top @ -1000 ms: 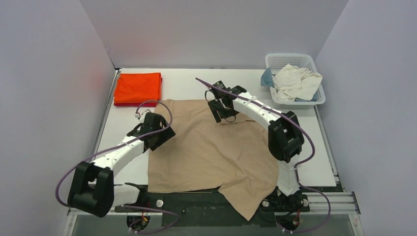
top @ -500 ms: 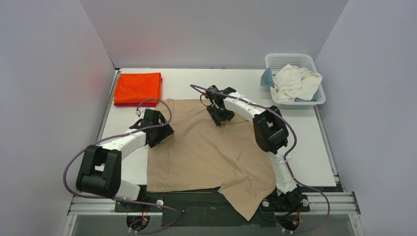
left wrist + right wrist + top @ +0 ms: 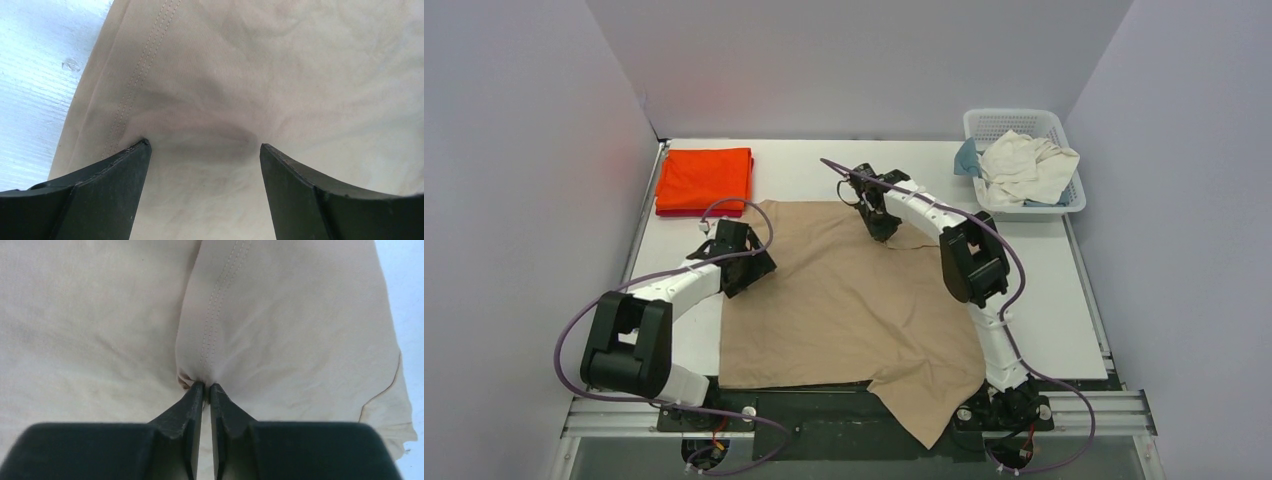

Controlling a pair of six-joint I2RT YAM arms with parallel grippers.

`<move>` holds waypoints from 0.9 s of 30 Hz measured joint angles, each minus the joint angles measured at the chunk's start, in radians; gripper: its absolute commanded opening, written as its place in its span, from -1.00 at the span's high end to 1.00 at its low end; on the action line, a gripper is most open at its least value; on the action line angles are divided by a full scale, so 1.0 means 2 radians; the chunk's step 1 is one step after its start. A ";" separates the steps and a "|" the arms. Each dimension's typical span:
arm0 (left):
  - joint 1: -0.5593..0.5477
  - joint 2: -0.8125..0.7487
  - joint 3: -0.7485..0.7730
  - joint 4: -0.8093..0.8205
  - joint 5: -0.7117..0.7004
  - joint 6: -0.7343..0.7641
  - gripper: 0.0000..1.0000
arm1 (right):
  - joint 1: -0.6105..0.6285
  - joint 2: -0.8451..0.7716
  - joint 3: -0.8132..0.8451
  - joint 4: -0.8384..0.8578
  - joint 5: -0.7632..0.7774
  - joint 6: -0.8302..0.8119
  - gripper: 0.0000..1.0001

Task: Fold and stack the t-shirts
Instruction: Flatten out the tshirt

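A large tan t-shirt (image 3: 844, 300) lies spread on the white table, one corner hanging over the near edge. My right gripper (image 3: 879, 222) is at its far edge, and in the right wrist view it (image 3: 206, 386) is shut on a pinched fold of the tan t-shirt (image 3: 300, 340) along a stitched hem. On the shirt's left edge, my left gripper (image 3: 742, 268) is open; its fingers (image 3: 202, 147) press down on the cloth (image 3: 250, 75) beside a hem. A folded orange t-shirt (image 3: 705, 178) lies at the back left on a dark red one (image 3: 692, 212).
A white lattice basket (image 3: 1027, 207) at the back right holds crumpled cream-white cloth (image 3: 1024, 165) and a bit of blue cloth (image 3: 966, 160). Grey walls close in three sides. Bare table (image 3: 40, 75) lies left of the tan shirt.
My right gripper has closed on a fold at the tan shirt's far edge. The left gripper has crept a little along the shirt's left edge and stayed open.
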 measured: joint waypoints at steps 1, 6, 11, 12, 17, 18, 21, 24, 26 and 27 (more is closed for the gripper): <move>0.000 0.001 0.001 0.000 -0.001 0.001 -0.82 | 0.000 0.000 0.002 0.001 0.000 0.001 1.00; 0.001 0.006 0.006 -0.001 -0.007 0.003 -0.82 | -0.003 0.000 0.002 0.004 0.002 0.002 1.00; 0.009 0.009 0.009 -0.004 -0.015 0.003 -0.82 | -0.007 0.000 0.002 0.004 0.019 0.001 1.00; 0.011 0.010 0.010 -0.006 -0.017 0.003 -0.82 | -0.010 -0.001 0.002 0.004 0.023 0.000 1.00; 0.022 0.016 0.018 -0.016 -0.025 0.006 -0.82 | -0.035 -0.002 0.015 0.003 0.032 -0.008 1.00; 0.023 0.017 0.019 -0.018 -0.026 0.006 -0.82 | -0.041 -0.002 0.021 0.003 0.035 -0.012 1.00; 0.026 0.018 0.021 -0.023 -0.030 0.011 -0.82 | -0.060 -0.002 0.044 0.005 0.059 -0.028 1.00; 0.028 0.019 0.022 -0.026 -0.034 0.018 -0.82 | -0.076 0.003 0.087 0.014 0.109 -0.058 1.00; 0.029 0.019 0.023 -0.027 -0.034 0.022 -0.82 | -0.086 0.017 0.130 0.035 0.157 -0.089 0.78; 0.029 0.019 0.023 -0.027 -0.034 0.025 -0.82 | -0.090 0.028 0.154 0.058 0.187 -0.109 0.12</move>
